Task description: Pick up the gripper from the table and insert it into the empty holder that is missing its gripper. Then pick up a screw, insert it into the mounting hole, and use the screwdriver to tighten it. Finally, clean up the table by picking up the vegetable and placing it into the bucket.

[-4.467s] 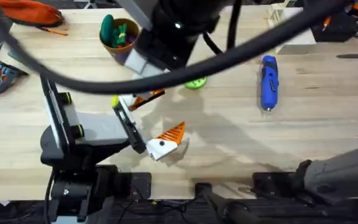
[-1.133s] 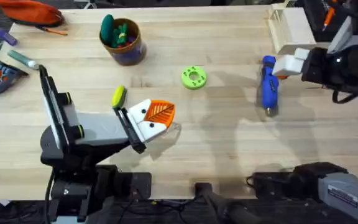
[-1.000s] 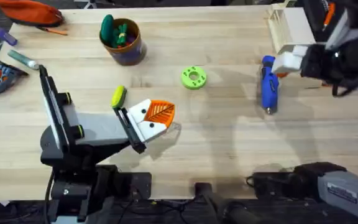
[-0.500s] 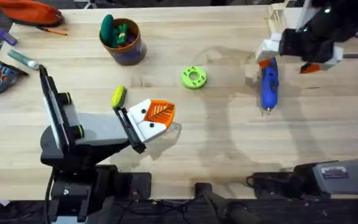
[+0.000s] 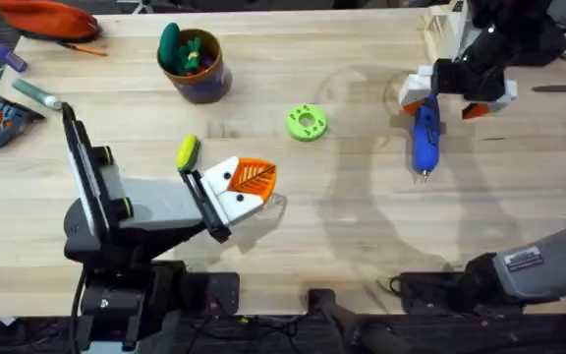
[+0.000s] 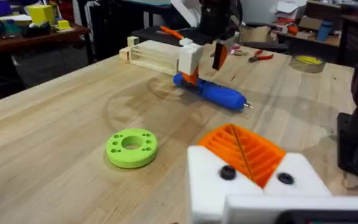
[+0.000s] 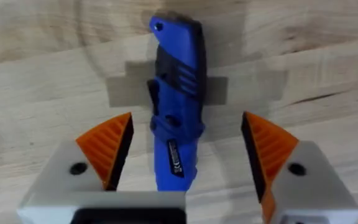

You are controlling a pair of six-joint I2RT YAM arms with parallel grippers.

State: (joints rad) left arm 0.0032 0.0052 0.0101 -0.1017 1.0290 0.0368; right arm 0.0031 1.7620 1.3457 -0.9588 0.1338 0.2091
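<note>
Near the bench's (image 5: 362,236) far right corner, the screwdriver's (image 5: 425,133) rear end is hidden beneath the spread-fingered right gripper (image 5: 452,90); the left gripper's (image 5: 249,187) fingers are pressed together.

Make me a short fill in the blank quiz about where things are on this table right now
1. The right gripper hangs open with a finger on each side of the ____.
2. The screwdriver lies ____ on the table.
3. The lime-green disc lies between the screwdriver and the ____.
4. The yellow-green vegetable lies on the table, outside the ____.

Missing words: screwdriver; flat; bucket; bucket
</note>
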